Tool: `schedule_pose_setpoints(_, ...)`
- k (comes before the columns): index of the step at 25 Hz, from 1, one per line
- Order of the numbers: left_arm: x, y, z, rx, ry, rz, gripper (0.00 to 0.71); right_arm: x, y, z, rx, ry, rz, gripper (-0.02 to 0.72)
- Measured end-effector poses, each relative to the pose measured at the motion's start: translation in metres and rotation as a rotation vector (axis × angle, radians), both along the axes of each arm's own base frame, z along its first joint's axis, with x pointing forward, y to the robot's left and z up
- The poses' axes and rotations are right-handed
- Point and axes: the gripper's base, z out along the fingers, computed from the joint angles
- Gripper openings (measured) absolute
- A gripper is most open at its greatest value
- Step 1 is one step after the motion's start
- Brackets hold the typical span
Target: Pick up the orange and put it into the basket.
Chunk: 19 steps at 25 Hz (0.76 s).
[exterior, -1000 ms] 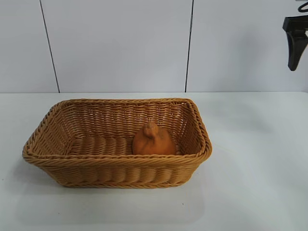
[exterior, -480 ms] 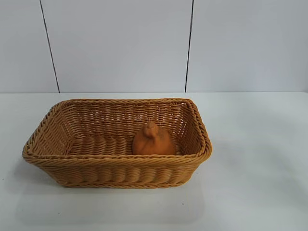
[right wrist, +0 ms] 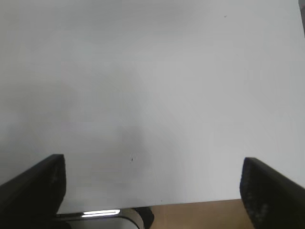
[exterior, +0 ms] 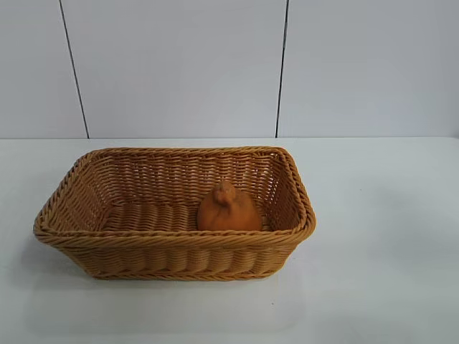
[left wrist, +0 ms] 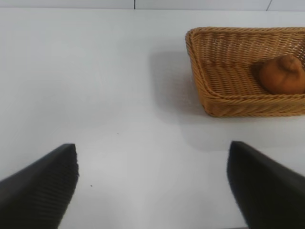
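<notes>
Gone from the exterior view since a second ago: the dark end effector that hung at the upper right corner; basket and orange lie as they did then.

Item 1. Basket (exterior: 174, 247): rectangular woven wicker, tan-brown, sloping sides, braided rim. Stands on the white worktop (exterior: 380, 244), left of centre in the exterior view. Also seen from the left wrist camera (left wrist: 224, 102), off to one side and cut by the frame edge.

Item 2. Orange (exterior: 229, 209): dull orange, lumpy, puckered top with a small nub pointing up. Rests on the basket floor, toward the basket's right end in the exterior view, against or just beside the near wall. Free of any end effector. Visible from the left wrist camera (left wrist: 282, 75) inside the basket.

Item 3. Left end effector (left wrist: 152, 183): two dark fingers spread wide, nothing between them, over bare worktop (left wrist: 95, 86), well apart from the basket.

Item 4. Right end effector (right wrist: 152, 188): two dark fingers spread wide, nothing between them, over bare worktop (right wrist: 152, 71) near its edge; a brown surface shows beyond that edge. Neither basket nor orange appears in this view.

Item 5. Backdrop: pale wall panels (exterior: 179, 64) with dark vertical seams behind the worktop.
</notes>
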Motion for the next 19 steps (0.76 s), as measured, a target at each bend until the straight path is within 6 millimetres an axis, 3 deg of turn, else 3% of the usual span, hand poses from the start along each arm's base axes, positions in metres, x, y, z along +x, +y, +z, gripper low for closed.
schedule_pose_setpoints(12, 0.0, 0.0, 0.0, 0.0, 0.0, 0.0, 0.61, -0.072, 0.002, 0.018, 0.005, -0.481, 0.004, 0.683)
schedule_pose_setpoints(19, 0.0, 0.0, 0.0, 0.0, 0.0, 0.0, 0.61, -0.077, 0.002, 0.018, 0.012, -0.514, 0.005, 0.683)
